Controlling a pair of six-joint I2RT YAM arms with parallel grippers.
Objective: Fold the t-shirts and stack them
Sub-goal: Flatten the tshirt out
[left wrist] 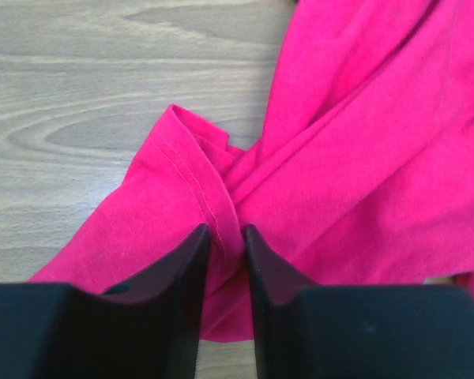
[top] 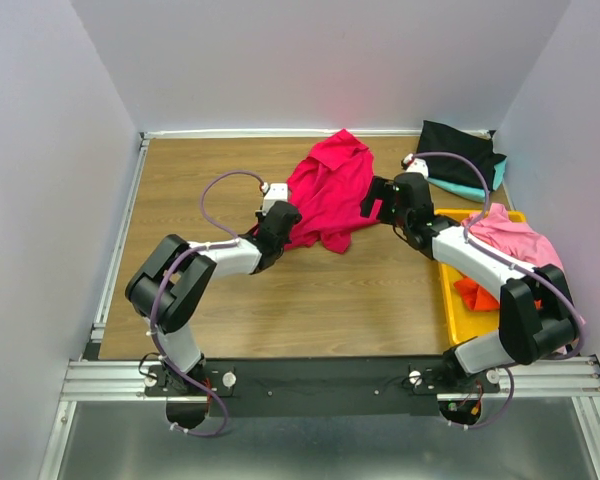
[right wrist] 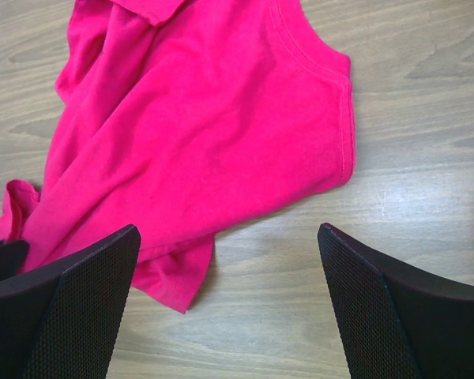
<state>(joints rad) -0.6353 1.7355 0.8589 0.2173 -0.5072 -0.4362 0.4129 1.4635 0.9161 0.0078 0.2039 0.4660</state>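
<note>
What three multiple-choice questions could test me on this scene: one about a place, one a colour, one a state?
1. Where does the pink t-shirt lie? A table centre; B in the yellow bin; C far left corner.
2. What colour is the t-shirt in the middle of the table? A white; B yellow; C red.
3. How is the right gripper? A wide open; B shut on cloth; C holding the bin.
Answers: B, pink cloth drapes over the bin's far end. C, the red t-shirt lies crumpled there. A, its jaws stand far apart, gripping nothing.
</note>
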